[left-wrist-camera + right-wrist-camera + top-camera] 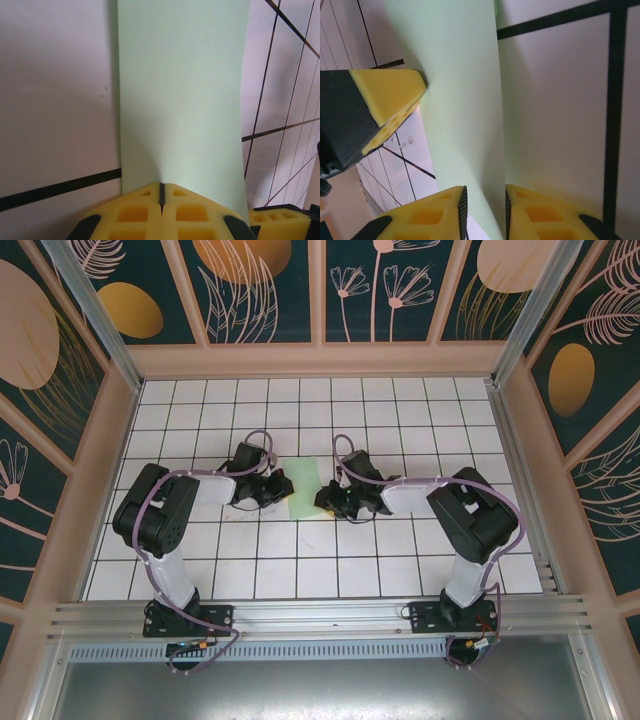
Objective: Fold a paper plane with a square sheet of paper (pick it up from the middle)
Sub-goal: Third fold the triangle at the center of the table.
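The square sheet of paper [305, 485], pale mint green, lies between the two grippers at the table's middle and looks about one tile wide from above. My left gripper [283, 487] is at its left edge, and in the left wrist view its yellow jaws [161, 192] are shut on the paper [182, 90], which rises away from them. My right gripper [325, 498] is at the paper's right edge. In the right wrist view the right gripper [484, 200] is open by a narrow gap, with the paper's [460, 100] edge standing in that gap.
White grid tiles [300, 570] cover the table, which has walls on three sides. The left gripper's yellow fingertip [385, 100] shows close in the right wrist view. A yellow pad of the right gripper [272, 220] sits at the lower right of the left wrist view.
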You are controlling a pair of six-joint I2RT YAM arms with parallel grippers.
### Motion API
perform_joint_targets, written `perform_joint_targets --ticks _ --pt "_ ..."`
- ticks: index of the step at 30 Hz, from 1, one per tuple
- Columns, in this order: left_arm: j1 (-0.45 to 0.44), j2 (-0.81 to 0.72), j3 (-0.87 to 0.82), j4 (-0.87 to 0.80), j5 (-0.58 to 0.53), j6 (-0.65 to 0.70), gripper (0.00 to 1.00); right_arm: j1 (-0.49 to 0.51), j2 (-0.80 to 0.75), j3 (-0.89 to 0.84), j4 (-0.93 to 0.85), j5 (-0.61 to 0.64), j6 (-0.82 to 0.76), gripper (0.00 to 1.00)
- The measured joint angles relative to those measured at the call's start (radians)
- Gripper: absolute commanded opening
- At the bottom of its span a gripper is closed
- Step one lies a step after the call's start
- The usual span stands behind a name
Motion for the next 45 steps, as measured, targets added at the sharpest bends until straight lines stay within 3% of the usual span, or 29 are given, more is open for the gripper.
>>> perform_joint_targets --ticks 11,17,30,45 --pt "0.000 -0.001 0.005 -0.005 0.008 0.000 0.00 -0.005 -0.051 -0.016 0.002 0.006 0.049 0.00" --pt "0.000 -0.010 0.069 -0.089 -0.017 0.017 0.06 -0.008 -0.052 -0.015 -0.024 0.023 0.049 0.00" --pt "0.000 0.027 0.140 -0.170 -0.123 0.087 0.00 -0.008 -0.051 -0.007 -0.040 0.026 0.048 0.00" --pt "0.001 0.035 0.142 -0.166 -0.122 0.109 0.00 0.026 0.068 0.153 0.019 0.026 0.044 0.00"
